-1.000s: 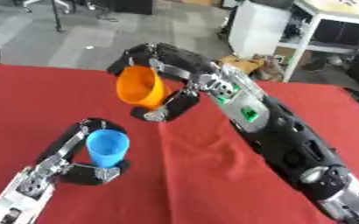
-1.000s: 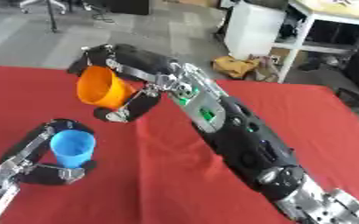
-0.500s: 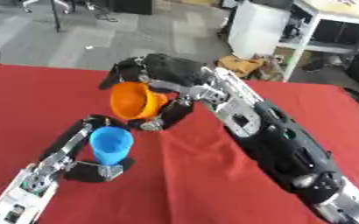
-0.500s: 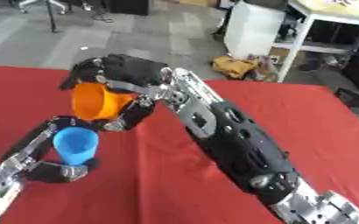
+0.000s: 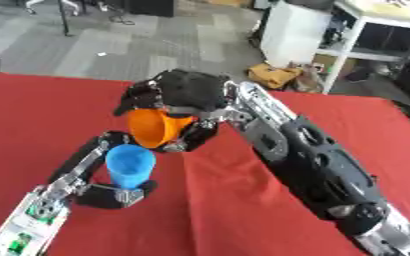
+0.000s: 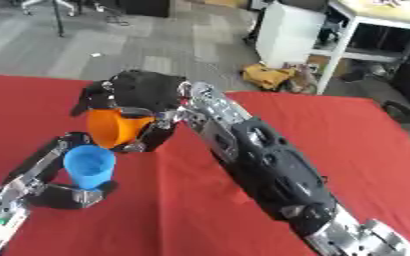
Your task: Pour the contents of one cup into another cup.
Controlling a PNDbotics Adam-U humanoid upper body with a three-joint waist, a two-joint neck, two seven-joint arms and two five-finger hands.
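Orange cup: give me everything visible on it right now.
The orange plastic-looking cup is a plain tapered tumbler with no handle, lid or markings visible. The right hand grips it from above, fingers curled round it. It is held in the air, tipped steeply with its mouth facing down and left toward the upright blue cup, which the left hand holds above the red tablecloth. Its rim hangs just above the blue cup's rim. Any contents cannot be seen.
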